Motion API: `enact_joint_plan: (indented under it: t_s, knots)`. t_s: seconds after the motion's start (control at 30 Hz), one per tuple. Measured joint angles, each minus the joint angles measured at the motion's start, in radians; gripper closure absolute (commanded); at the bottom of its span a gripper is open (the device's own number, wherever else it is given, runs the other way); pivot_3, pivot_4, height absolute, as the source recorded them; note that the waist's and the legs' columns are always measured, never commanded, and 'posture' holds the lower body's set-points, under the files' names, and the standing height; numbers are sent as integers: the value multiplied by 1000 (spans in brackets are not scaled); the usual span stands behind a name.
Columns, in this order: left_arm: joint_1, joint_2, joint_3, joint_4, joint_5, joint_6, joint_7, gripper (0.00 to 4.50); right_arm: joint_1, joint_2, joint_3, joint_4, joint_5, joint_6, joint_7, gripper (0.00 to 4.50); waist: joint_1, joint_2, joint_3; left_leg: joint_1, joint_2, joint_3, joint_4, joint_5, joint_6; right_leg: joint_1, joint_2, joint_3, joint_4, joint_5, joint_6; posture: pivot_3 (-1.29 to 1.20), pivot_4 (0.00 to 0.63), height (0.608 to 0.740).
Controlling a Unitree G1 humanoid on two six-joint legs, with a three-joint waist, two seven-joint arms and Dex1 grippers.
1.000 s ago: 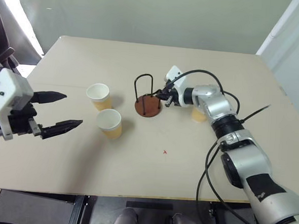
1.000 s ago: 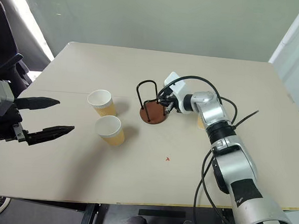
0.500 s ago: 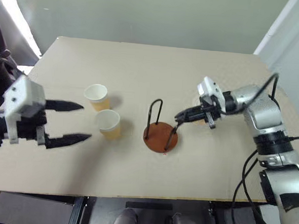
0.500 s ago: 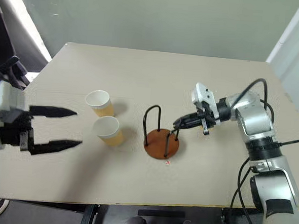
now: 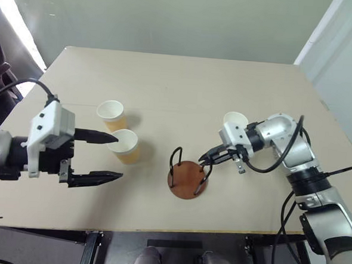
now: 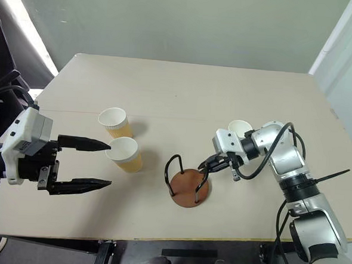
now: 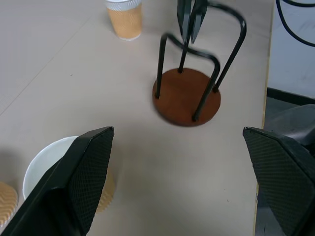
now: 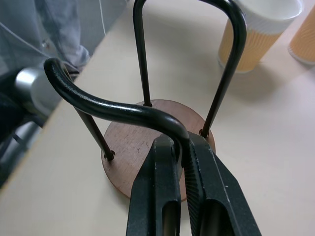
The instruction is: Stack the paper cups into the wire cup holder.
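The wire cup holder [image 5: 187, 179], a reddish-brown disc with black wire loops, stands upright near the table's front edge. My right gripper [image 5: 205, 161] is shut on the top of one wire loop [image 8: 147, 115]. Two paper cups [image 5: 110, 113] [image 5: 125, 145] stand upright at the left, a third just behind my right wrist. My left gripper [image 5: 117, 157] is open, level, its upper fingertip close beside the nearer left cup. In the left wrist view the holder [image 7: 187, 96] sits ahead, with the nearer left cup [image 7: 64, 172] close by a finger [image 7: 91, 167].
The tan table [image 5: 167, 83] has free room at the back and in the middle. Its front edge [image 5: 176, 231] runs close below the holder. A cable [image 5: 282, 153] loops around my right forearm. A dark chair stands off the table's left side.
My right gripper has dragged the holder from mid-table toward the front edge. My left gripper has moved right, toward the nearer left cup.
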Motion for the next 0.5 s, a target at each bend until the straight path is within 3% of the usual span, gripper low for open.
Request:
enact_joint_plan:
  t_s: [0.13, 0.4, 0.43, 0.5]
  knots:
    - [-29, 10, -14, 0, -9, 15, 17, 0, -41, 3, 23, 61, -30, -46, 21, 3454, 0, 0, 0, 0, 0, 0, 0, 0, 0, 0, 0, 0, 0, 0, 0, 0, 150, 740]
    - [-97, 22, -82, 16, -19, 15, 32, 0, -64, 9, 28, 115, -64, -97, 10, 466, 3, 0, 0, -1, 0, 0, -1, 0, -1, 0, 0, 0, 0, 0, -1, 0, 150, 740]
    - [-107, 23, -90, 20, -19, 14, 30, 0, -69, -4, 27, 117, -69, -98, 9, 194, 4, 0, 0, -1, 0, 0, -1, 0, -1, 0, 0, 0, 0, 0, -1, 0, 150, 740]
    - [-127, 24, -104, 32, -18, 9, 26, 0, -86, -56, 24, 111, -67, -94, 14, 87, 7, 0, 0, -2, -1, -1, 0, 0, -1, 0, 0, 0, 0, 0, -1, 0, 150, 740]
